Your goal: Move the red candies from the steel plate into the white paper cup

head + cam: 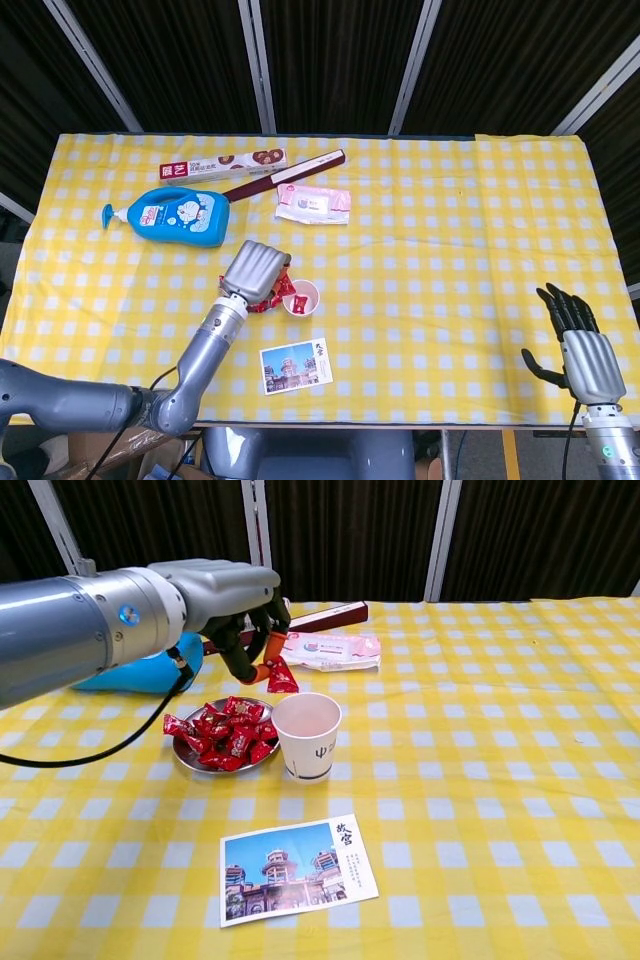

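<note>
— One candy in transit? Confirm item and holder.

— Item: red candy (pixel 281 677), pinched at the fingertips of the left hand (pixel 235 600), held in the air just beside the rim of the white paper cup (pixel 307 736), on its plate side. Not yet over the opening.

— Remaining stock?

— Many red candies (pixel 222 735) heaped in the steel plate (pixel 186 754), which stands just beside the cup. From above, the cup appears to hold at least one red piece (pixel 298 301).

— Right hand?

— Right hand (pixel 581 348): idle at the table's near corner, fingers spread, holding nothing.

— Step in hand?

— Judged: carry phase, mid-task. The next move calls for shifting the candy a little further until it is above the cup's mouth, then parting the fingers. The cup is light; a knock from the hand could tip it.
</note>
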You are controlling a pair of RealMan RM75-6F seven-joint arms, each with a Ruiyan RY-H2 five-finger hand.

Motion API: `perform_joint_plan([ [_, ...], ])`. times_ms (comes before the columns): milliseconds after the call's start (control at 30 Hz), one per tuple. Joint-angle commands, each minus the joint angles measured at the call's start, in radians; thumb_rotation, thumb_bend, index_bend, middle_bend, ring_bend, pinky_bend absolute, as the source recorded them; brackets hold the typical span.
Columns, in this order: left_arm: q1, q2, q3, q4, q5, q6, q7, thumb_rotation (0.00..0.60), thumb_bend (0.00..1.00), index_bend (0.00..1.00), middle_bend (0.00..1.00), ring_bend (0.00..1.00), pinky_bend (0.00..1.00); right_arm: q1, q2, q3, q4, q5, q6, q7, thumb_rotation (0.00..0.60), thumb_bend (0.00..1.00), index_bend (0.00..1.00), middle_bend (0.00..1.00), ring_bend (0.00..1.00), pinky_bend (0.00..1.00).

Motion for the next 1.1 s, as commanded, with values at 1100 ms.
perform_joint_plan([
  [1100,0.012,0.040,0.010,0.002,-0.055,0.045,-0.040,0.600,0.28,0.33,0.73,0.91,0.94,-0.002,0.001,-0.003,0.000,-0.012,0.008,0.000,0.600,0.39,0.00,0.00,0.00,0.00],
])
